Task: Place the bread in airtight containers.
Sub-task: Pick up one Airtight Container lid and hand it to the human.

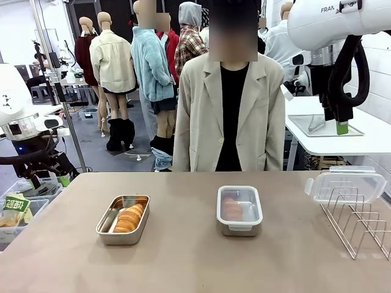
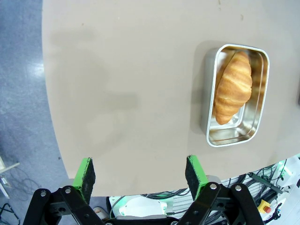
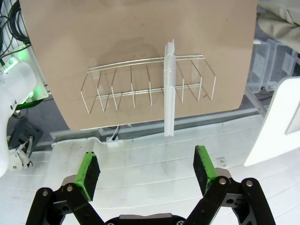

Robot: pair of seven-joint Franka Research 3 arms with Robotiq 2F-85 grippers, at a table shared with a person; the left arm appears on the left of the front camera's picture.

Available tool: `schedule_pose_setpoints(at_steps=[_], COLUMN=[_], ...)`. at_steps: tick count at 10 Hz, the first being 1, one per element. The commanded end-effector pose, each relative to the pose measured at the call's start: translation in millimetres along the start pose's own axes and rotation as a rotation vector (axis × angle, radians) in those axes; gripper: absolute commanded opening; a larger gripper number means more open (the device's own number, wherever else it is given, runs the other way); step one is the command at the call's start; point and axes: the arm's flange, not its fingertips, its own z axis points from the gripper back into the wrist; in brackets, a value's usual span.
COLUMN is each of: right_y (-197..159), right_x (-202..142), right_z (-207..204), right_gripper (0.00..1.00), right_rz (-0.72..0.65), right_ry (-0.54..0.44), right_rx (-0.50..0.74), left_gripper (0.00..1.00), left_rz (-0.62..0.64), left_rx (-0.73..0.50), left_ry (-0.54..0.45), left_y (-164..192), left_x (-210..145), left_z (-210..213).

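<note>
In the left wrist view, the left claw [image 2: 139,177] is hanging above the edge of the brown surface [image 2: 131,84] with its green pads wide apart and nothing between them. The right claw [image 3: 147,169] is also standing wide apart and empty, above the wire rack [image 3: 140,84], where a clear lid [image 3: 169,89] is standing upright in a slot.

On the surface, an open steel container [image 1: 123,219] is holding one croissant [image 1: 129,218], which is lying inside along its length. To its right, well apart, the second container [image 1: 239,210] is sitting with its clear lid on, and the other croissant [image 1: 232,209] is showing through it. A person [image 1: 229,110] is standing at the far side.
</note>
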Motion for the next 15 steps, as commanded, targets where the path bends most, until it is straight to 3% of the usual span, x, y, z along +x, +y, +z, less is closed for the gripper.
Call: schedule_pose_setpoints(at_steps=[1, 15], right_y=[-0.2, 0.0], right_x=[-1.5, 0.0], right_z=[0.6, 0.0], right_gripper=[1.00, 1.00], right_rz=[0.005, 0.000], right_ry=[-0.002, 0.000], right_rx=[0.003, 0.000], left_gripper=[1.00, 1.00], left_rz=[0.000, 0.000], left_rx=[0.008, 0.008], left_ry=[-0.001, -0.001], left_y=[0.3, 0.3], left_x=[1.2, 1.2], left_z=[2.3, 2.3])
